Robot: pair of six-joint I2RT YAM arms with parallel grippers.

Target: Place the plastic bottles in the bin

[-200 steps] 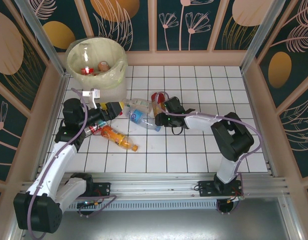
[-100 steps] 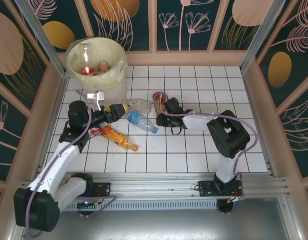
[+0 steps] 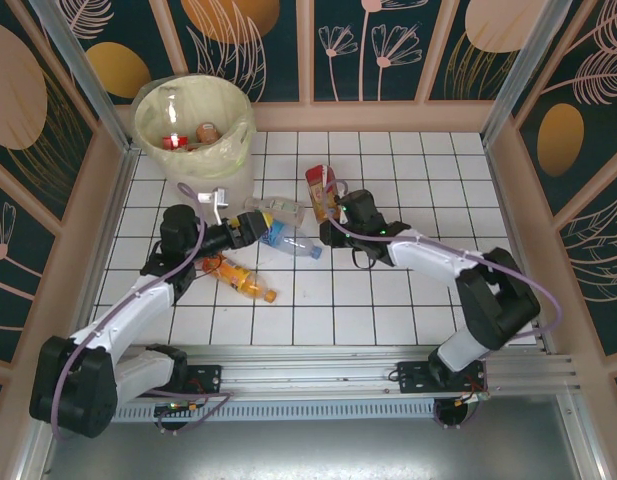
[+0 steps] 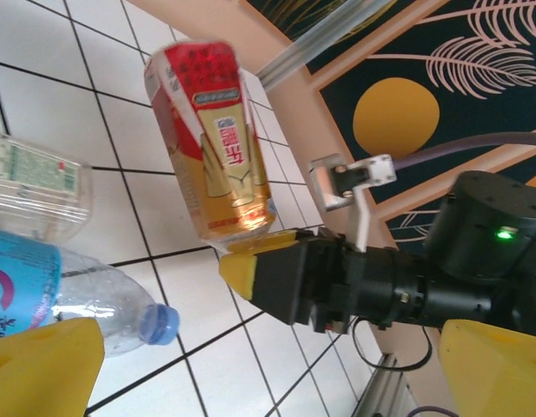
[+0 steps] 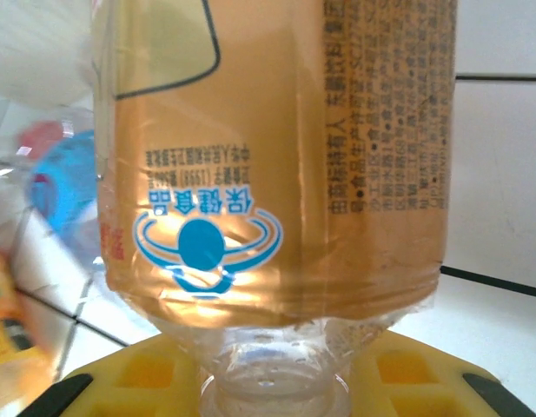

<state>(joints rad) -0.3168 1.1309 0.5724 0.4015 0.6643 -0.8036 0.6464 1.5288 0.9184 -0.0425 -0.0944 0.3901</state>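
My right gripper (image 3: 329,208) is shut on the neck of a gold and red labelled bottle (image 3: 317,184), which sticks up from the jaws (image 5: 276,156). From the left wrist, that bottle (image 4: 212,139) stands over the right gripper's yellow fingers (image 4: 250,265). My left gripper (image 3: 252,224) is open, its yellow fingers (image 4: 42,369) wide apart, just short of a blue-labelled bottle (image 3: 286,242) with a blue cap (image 4: 159,321). A clear green-labelled bottle (image 3: 278,209) lies behind it. An orange bottle (image 3: 240,278) lies under the left arm. The bin (image 3: 234,150) stands at the back left.
The bin holds several bottles on its pale yellow liner. A small red-labelled bottle (image 3: 202,262) lies partly under the left forearm. Pink-framed dark wall panels (image 3: 513,190) and metal posts fence the tiled table. The right half of the tiles (image 3: 428,170) is bare.
My right gripper has closed on the gold and red bottle and raised it toward the back. My left arm has swung right, up to the blue and clear bottles.
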